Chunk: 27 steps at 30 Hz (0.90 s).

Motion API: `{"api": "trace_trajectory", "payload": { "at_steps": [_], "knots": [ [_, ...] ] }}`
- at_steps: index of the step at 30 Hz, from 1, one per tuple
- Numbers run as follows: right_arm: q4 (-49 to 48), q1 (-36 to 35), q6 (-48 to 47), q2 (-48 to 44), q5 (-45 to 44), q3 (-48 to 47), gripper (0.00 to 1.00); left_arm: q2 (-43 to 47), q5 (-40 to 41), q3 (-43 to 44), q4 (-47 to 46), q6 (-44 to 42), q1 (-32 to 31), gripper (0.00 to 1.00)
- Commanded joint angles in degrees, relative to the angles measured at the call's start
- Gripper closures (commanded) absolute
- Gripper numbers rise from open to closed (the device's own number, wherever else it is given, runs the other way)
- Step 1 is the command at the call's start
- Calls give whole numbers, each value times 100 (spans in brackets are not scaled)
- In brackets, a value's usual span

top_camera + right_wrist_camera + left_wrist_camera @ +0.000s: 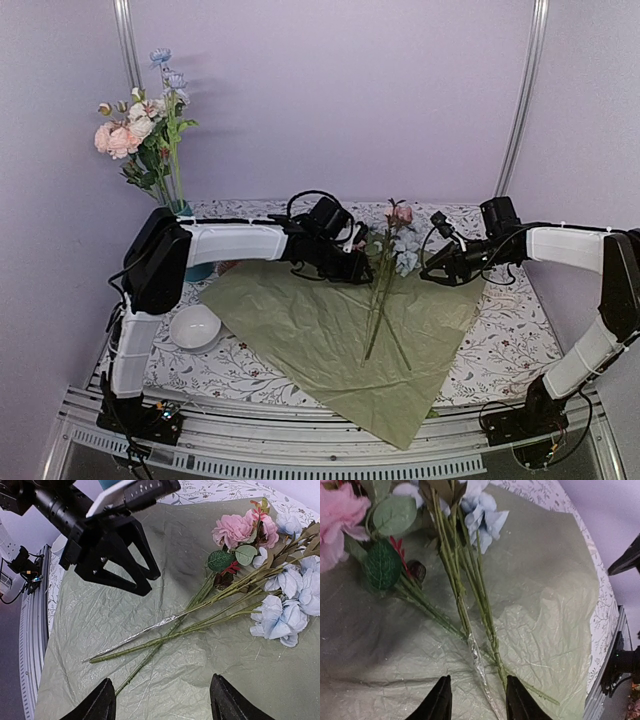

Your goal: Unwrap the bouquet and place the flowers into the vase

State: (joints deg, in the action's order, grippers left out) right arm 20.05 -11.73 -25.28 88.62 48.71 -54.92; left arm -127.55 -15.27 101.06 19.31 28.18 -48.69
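**Loose stems on the opened wrap, both pincers spread**

Nearest the lens, the olive-green sheet lies opened flat on the patterned counter, with one corner reaching the near edge. Far left, at the back, the teal vase stands largely hidden behind the left arm. It already carries a bunch of pink, cream and blue flowers. A white bowl sits in front of it, just beside the sheet.

Toward the middle, the left pincer hovers over the middle part of the loose stems with its fingers spread. A foil-wrapped stem passes beneath the gap, and nothing is gripped. These stems cross one another on the sheet's centre, their pink and pale-blue heads pointing away from the arm bases. On the right, the right pincer is likewise spread wide and empty, facing the same stems from the other side.

The step in hand appears to be picking up the next stem for the vase. To do it well:
- Close on a single bare stem in its lower half, clear of the leaves, its neighbours and the sheet.
- Lift it free of the sheet.
- Enter the vase mouth cut end first, beside the flowers already there.
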Motion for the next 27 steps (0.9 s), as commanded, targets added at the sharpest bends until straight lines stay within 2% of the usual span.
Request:
{"api": "trace_trajectory", "payload": {
  "at_steps": [1, 12, 19, 27],
  "knots": [
    [-72, 44, 14, 58, 55, -98, 34, -223, -220, 225, 481, 201, -115, 62],
    [-72, 48, 5, 116, 65, -103, 34, -719, -671, 348, 178, 417, -149, 65],
    [-63, 48, -12, 138, 64, -106, 34, -1006, -938, 466, 38, 535, -159, 72],
    [-63, 48, -21, 178, 78, -109, 34, -1138, -1214, 507, -272, 596, -163, 84]
  ]
}}
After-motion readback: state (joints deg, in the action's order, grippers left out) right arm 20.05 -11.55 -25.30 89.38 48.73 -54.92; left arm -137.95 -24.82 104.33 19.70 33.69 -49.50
